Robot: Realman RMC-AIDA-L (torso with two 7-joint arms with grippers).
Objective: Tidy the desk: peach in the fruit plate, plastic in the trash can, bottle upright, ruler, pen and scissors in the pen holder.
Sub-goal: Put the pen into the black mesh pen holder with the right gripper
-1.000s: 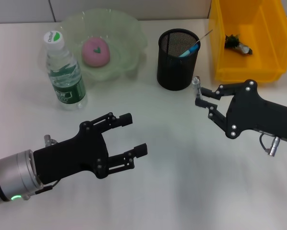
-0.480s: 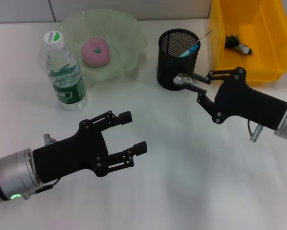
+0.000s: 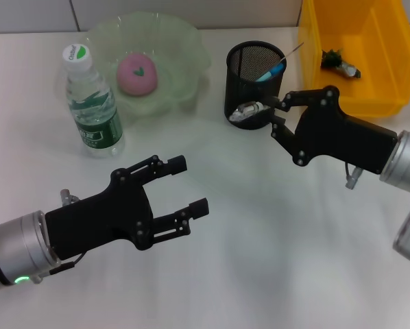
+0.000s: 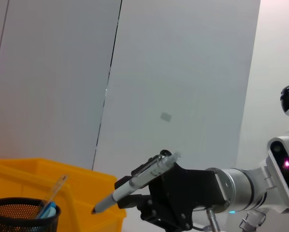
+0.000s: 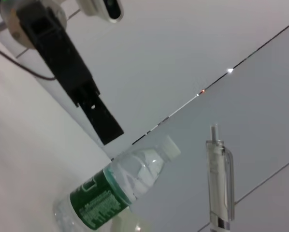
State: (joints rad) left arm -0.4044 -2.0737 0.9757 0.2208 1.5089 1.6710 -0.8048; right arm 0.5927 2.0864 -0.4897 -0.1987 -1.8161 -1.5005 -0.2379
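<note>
My right gripper [image 3: 275,114] is shut on a silver pen [image 3: 249,111], held slanting, tip down, in front of the black mesh pen holder [image 3: 254,81], below its rim. The left wrist view shows the pen [image 4: 137,182] slanting in that gripper [image 4: 145,194], tip towards the pen holder [image 4: 23,216]. A clear ruler [image 3: 291,51] and a blue item [image 3: 271,70] stand in the holder; I cannot make out scissors. The peach [image 3: 136,74] lies in the green fruit plate [image 3: 184,41]. The bottle [image 3: 91,103] stands upright. Dark plastic [image 3: 338,62] lies in the yellow trash can [image 3: 315,62]. My left gripper [image 3: 189,184] hovers open near the front.
The bottle [image 5: 116,189] and the pen [image 5: 220,180] also show in the right wrist view, with a finger [image 5: 100,116] of my left gripper nearer than the bottle. White tabletop [image 3: 260,240] stretches between the two arms.
My right gripper has carried the pen leftward, from right of the holder to just in front of it, and the pen has turned and slants tip down. The left arm has barely shifted.
</note>
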